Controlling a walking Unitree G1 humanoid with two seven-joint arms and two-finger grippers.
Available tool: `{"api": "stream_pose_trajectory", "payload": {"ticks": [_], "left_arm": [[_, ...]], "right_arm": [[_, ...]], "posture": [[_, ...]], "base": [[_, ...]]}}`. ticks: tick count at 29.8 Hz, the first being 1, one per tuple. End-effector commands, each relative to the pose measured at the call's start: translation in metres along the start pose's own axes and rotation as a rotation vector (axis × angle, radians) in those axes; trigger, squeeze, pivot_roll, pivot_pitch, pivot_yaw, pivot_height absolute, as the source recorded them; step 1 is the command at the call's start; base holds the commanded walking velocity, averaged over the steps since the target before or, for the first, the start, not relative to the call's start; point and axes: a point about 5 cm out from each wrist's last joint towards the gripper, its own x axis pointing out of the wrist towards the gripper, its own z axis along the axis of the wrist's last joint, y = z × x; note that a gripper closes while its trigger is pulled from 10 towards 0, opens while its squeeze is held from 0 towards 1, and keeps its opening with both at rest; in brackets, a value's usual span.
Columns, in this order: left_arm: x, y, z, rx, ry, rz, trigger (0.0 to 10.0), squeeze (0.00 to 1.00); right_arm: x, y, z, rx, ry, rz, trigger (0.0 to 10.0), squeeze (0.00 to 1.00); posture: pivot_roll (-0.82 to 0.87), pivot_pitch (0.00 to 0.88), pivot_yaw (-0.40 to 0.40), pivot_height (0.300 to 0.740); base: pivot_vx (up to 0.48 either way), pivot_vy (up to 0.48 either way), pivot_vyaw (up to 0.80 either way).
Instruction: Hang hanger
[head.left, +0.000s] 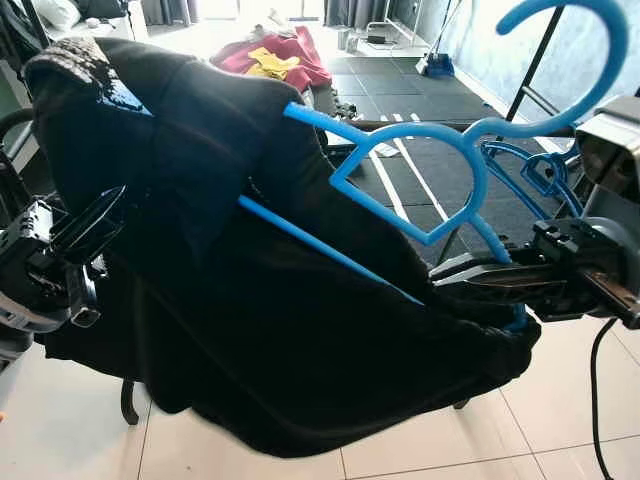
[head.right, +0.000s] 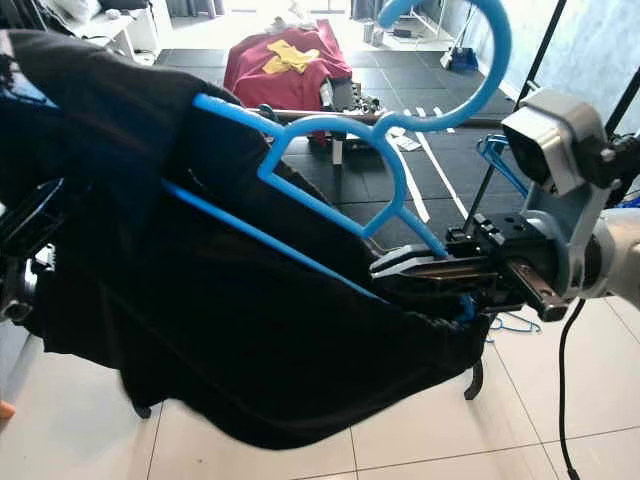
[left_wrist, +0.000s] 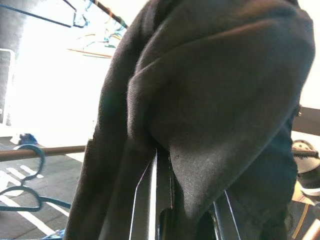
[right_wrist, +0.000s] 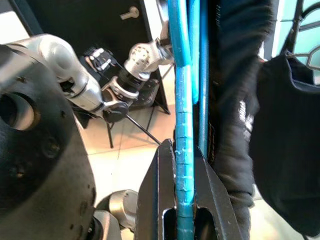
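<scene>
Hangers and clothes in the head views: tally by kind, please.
Blue hanger in the grippers: 1
Blue hangers on the rail: cluster, count unclear
Black garment: 1
Red garment: 1
Yellow garment: 1
Total: 4 countable

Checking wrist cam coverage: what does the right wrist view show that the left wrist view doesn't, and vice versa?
Right wrist view: the right claw shut on the blue hanger, its bar running between the two black fingers; the silver left arm beyond, over tiled floor.

Left wrist view: the left claw, mostly draped by cloth; the rail with other hangers hooked on it.

Both: the black garment close up, and that claw's own fingers.
</scene>
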Motion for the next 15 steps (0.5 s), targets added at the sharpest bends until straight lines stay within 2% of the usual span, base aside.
{"api": "stream_pose_trajectory", "payload": {"ticks": [1, 2, 3, 5, 8, 9, 10, 11, 13, 15], "left_arm": [[-0.007, 0.013, 0.013, 0.078, -0.047, 0.109, 0.0, 0.00], [-0.013, 0.040, 0.023, 0.153, -0.108, 0.311, 0.0, 0.00], [-0.013, 0.040, 0.023, 0.153, -0.108, 0.311, 0.0, 0.00], [-0.020, 0.059, 0.034, 0.201, -0.154, 0.468, 0.0, 0.00], [-0.025, 0.065, 0.039, 0.218, -0.173, 0.528, 0.0, 0.00], [-0.031, 0.075, 0.044, 0.244, -0.188, 0.620, 0.0, 0.00], [-0.031, 0.075, 0.044, 0.244, -0.188, 0.620, 0.0, 0.00], [-0.044, 0.088, 0.053, 0.292, -0.209, 0.762, 0.0, 0.00], [-0.044, 0.088, 0.053, 0.292, -0.209, 0.762, 0.0, 0.00], [-0.053, 0.093, 0.059, 0.320, -0.231, 0.844, 0.0, 0.00]], "right_arm": [[0.001, -0.003, -0.009, 0.013, 0.048, -0.025, 0.0, 0.00], [-0.001, -0.007, -0.025, 0.047, 0.119, -0.068, 0.0, 0.00], [-0.001, -0.007, -0.025, 0.047, 0.119, -0.068, 0.0, 0.00], [-0.001, -0.008, -0.032, 0.065, 0.145, -0.084, 0.0, 0.00], [-0.001, -0.009, -0.034, 0.071, 0.150, -0.086, 0.0, 0.00], [0.000, -0.008, -0.036, 0.078, 0.157, -0.088, 0.0, 0.00], [0.000, -0.008, -0.036, 0.078, 0.157, -0.088, 0.0, 0.00], [0.001, -0.008, -0.042, 0.091, 0.171, -0.093, 0.0, 0.00], [0.001, -0.008, -0.042, 0.091, 0.171, -0.093, 0.0, 0.00], [0.003, -0.008, -0.045, 0.098, 0.181, -0.089, 0.0, 0.00]], "posture": [[-0.09, 0.069, -0.042, 0.736], [-0.09, 0.068, -0.041, 0.736], [-0.09, 0.068, -0.041, 0.736], [-0.09, 0.067, -0.039, 0.736], [-0.09, 0.067, -0.039, 0.736], [-0.09, 0.067, -0.038, 0.736], [-0.09, 0.067, -0.038, 0.736], [-0.09, 0.062, -0.040, 0.736], [-0.09, 0.062, -0.040, 0.736], [-0.09, 0.059, -0.041, 0.736]], "base": [[0.000, 0.000, 0.00], [0.000, 0.000, 0.00], [0.000, 0.000, 0.00], [0.000, 0.000, 0.00], [0.000, 0.000, 0.00], [0.000, 0.000, 0.00], [0.000, 0.000, 0.00], [0.000, 0.000, 0.00], [0.000, 0.000, 0.00], [0.000, 0.000, 0.00]]}}
